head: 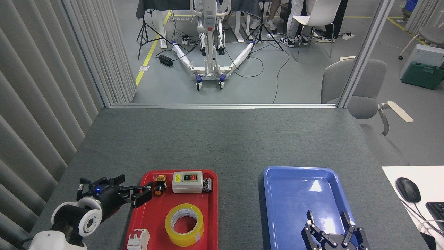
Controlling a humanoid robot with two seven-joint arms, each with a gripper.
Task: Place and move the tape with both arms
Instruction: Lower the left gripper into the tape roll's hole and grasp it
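The tape (184, 225) is translucent yellow around a white core, lying on a bright red tray (156, 215). On the same tray a pale grey switch box (187, 182) carries a black and red panel with a small yellow label, a button (159, 185) is black with an orange face, and a breaker (138, 239) is white with red marks. The second tray (288, 194) is glossy blue. The table (222, 139) is speckled dark grey. The left gripper (133, 191) is black with a blue light, its arm white; the right gripper (329, 225) is black.
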